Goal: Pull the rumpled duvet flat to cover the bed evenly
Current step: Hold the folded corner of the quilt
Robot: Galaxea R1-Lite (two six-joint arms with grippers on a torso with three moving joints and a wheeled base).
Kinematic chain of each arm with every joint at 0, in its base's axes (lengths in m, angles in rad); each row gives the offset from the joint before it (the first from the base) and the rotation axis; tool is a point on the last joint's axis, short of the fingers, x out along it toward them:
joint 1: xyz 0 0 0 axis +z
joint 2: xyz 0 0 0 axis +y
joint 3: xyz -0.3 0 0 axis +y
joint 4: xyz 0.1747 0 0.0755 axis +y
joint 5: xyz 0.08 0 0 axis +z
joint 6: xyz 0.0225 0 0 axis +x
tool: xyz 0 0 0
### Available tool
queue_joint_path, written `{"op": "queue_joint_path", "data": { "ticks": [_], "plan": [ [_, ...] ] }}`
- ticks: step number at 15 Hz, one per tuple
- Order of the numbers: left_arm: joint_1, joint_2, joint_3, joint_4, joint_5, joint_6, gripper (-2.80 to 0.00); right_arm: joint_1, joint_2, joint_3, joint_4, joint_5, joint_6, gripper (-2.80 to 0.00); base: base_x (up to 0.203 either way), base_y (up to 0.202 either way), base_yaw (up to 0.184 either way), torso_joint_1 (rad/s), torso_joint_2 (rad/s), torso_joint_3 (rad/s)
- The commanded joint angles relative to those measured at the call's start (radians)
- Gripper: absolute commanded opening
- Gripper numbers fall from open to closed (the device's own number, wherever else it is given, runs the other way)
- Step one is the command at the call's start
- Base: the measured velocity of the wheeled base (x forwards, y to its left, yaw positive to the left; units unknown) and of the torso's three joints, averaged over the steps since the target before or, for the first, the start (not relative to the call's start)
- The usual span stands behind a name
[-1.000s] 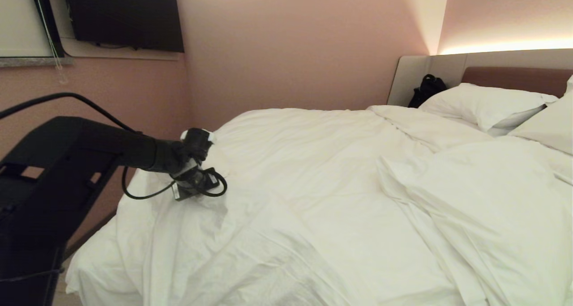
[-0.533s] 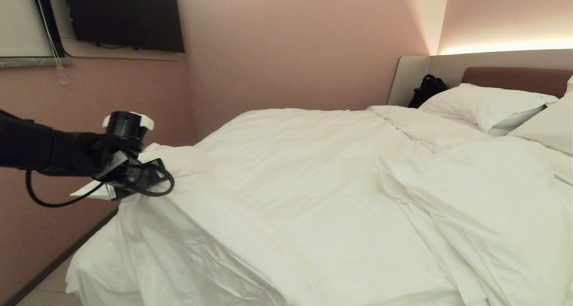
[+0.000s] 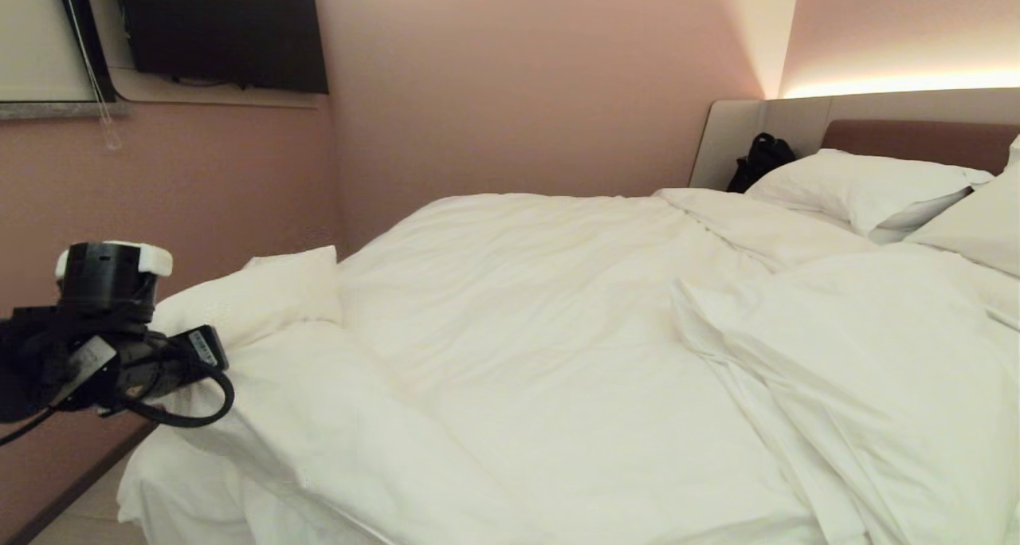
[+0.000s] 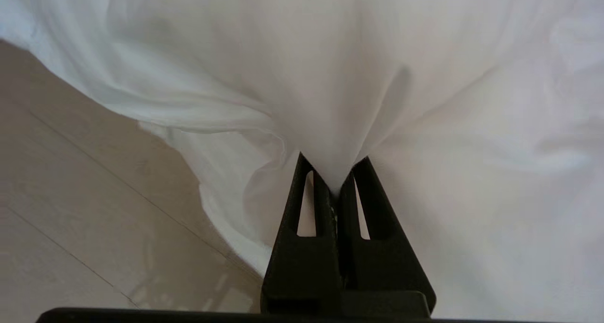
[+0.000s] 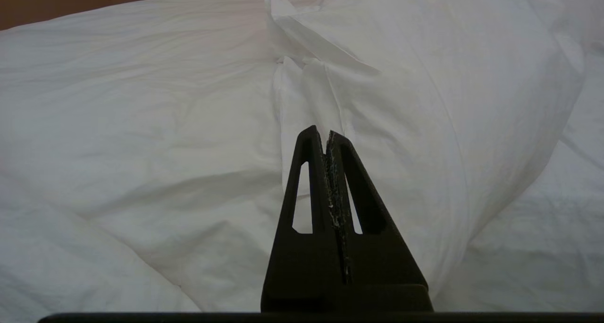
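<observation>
The white duvet (image 3: pixel 558 330) lies wrinkled over the bed (image 3: pixel 916 139), with a thick fold bunched at the right. My left gripper (image 3: pixel 199 350) hangs beyond the bed's near left corner, shut on a pinch of the duvet's edge. In the left wrist view the cloth (image 4: pixel 330 77) runs taut into a cone between the closed fingers of the left gripper (image 4: pixel 334 181), above the floor (image 4: pixel 71 195). My right gripper (image 5: pixel 326 136) is shut on nothing and hovers over a folded ridge of the duvet (image 5: pixel 401 77). It does not show in the head view.
Two white pillows (image 3: pixel 861 186) lean at the headboard, with a black bag (image 3: pixel 757 158) beside them. A pink wall with a dark TV (image 3: pixel 215 27) runs close along the bed's left side. A narrow strip of floor (image 3: pixel 72 521) lies at the lower left.
My left gripper has drawn the duvet's edge to the left and slightly upward, from on top of the bed to past its corner. The cloth there now lies smoother. The right arm has stayed still.
</observation>
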Motion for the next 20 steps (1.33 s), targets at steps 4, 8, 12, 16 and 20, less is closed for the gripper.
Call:
{"op": "queue_joint_path", "data": {
  "ticks": [4,8,12,16,20],
  "plan": [
    [0.023,-0.242,0.239,-0.089,-0.007,0.031,-2.80,0.000,0.001,0.000,0.000,0.002,-0.001,-2.80,0.000,0.000,0.000,0.000,0.00,0.000],
    [0.069,-0.352,0.358,-0.098,-0.047,0.028,-2.80,0.000,0.001,0.000,0.000,0.000,-0.001,-2.80,0.000,0.000,0.000,0.000,0.00,0.000],
    [0.087,-0.425,0.411,-0.097,-0.054,0.027,-2.80,0.000,0.001,0.000,0.000,0.002,-0.001,-2.80,0.000,0.000,0.000,0.000,0.00,0.000],
    [0.088,-0.478,0.464,-0.097,-0.054,0.005,-2.80,0.000,0.001,0.000,0.000,0.002,-0.001,-2.80,0.000,0.000,0.000,0.000,0.00,0.000],
    [0.087,-0.573,0.489,-0.069,-0.051,0.013,-2.80,0.000,0.001,0.000,0.000,0.001,-0.001,-2.80,0.000,0.000,0.000,0.000,0.00,0.000]
  ]
}}
